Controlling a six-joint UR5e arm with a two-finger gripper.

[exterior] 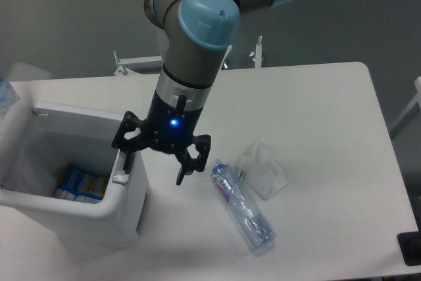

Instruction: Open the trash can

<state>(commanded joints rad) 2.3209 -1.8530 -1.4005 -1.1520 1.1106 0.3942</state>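
Observation:
The trash can (125,212) is a large white boxy bin at the table's left. Its top stands open and I see inside, where blue and yellow packets (80,182) lie at the bottom. No lid covers the opening. A small tab (120,178) sits on the right rim. My gripper (154,168) hangs over that right rim, pointing down, its jaws spread wide and empty. One fingertip (125,161) is just above the tab, inside the rim line. The other fingertip (182,177) is outside the can, above the table.
A clear plastic bottle (242,208) with a blue label lies on the table right of the gripper. A clear crumpled plastic packet (264,170) lies beside it. A white table (316,110) bears everything. A dark object (411,248) sits at the front right corner.

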